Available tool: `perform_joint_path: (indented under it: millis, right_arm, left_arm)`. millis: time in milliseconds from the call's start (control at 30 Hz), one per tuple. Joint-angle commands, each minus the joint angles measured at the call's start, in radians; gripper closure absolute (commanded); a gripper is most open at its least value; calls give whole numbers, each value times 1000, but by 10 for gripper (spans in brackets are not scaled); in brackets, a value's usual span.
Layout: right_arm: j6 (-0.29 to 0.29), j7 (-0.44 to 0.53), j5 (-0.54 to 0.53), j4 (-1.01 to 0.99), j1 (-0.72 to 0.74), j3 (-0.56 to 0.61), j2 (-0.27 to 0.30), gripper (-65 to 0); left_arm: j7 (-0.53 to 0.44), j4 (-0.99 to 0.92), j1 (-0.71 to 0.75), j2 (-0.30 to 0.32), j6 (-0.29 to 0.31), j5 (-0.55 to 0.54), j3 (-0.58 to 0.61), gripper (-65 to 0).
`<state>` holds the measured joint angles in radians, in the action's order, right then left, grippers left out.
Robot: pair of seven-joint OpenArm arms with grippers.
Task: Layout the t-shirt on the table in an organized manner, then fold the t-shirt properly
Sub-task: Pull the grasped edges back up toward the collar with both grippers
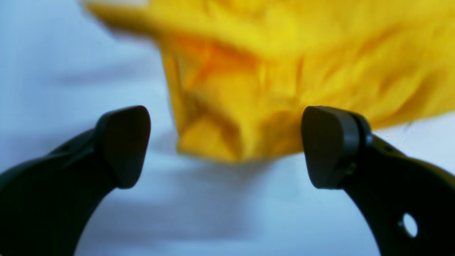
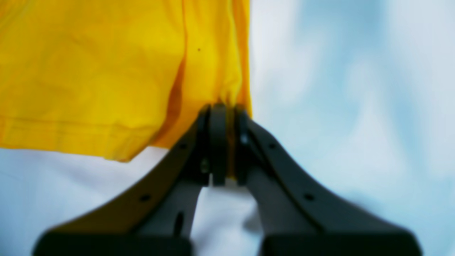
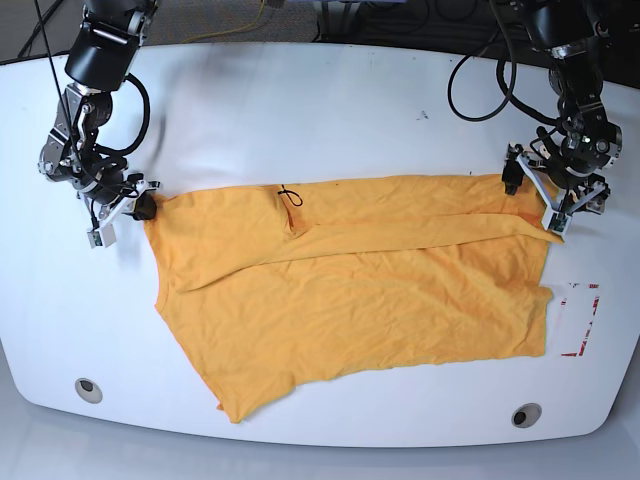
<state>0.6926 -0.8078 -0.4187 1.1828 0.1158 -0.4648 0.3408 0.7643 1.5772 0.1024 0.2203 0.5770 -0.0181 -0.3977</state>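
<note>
The left black hand is gaping wide, its fingers framing a blurred bunched orange-yellow cotton t-shirt lying on the glossy white worktop.

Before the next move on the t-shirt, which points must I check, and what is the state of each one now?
1. Right hand shut on the t-shirt edge: ok.
2. Left hand gripping cloth: not ok; open, the corner only lies between its fingers.
3. T-shirt fully on the table: ok.
4. T-shirt lying flat: not ok; a long fold runs across the upper part.
5. Cloth clear of the red tape outline: ok.
6. Which corner the left hand faces: cannot tell, view blurred.
</note>
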Motion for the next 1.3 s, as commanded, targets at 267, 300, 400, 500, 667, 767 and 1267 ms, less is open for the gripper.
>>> perform_joint_path:
  millis: [267, 300, 400, 500, 667, 767, 1267]
  right_arm:
    - [6, 8, -6, 15, 14, -5, 19, 0]
    - [6, 8, -6, 15, 14, -5, 19, 0]
    - [6, 8, -6, 15, 14, -5, 19, 0]
    - [6, 8, -6, 15, 14, -5, 19, 0]
    - [6, 8, -6, 15, 14, -5, 20, 0]
    - [6, 8, -6, 15, 12, -5, 24, 0]
    - [6, 6, -6, 21, -23, -5, 40, 0]
  left_arm:
    - [-19, -50, 6, 18, -2, -4, -7, -650]
    - [-19, -54, 6, 18, -2, -4, -7, -650]
    - [-19, -85, 4, 20, -2, -4, -7, -628]
    - [-19, -120, 3, 21, -2, -4, -5, -515]
    - [-19, -156, 1, 37, -2, -4, 0, -313]
    - [-19, -169, 1, 38, -2, -6, 0, -227]
    - [-15, -153, 32, 41, -1, -4, -2, -13]
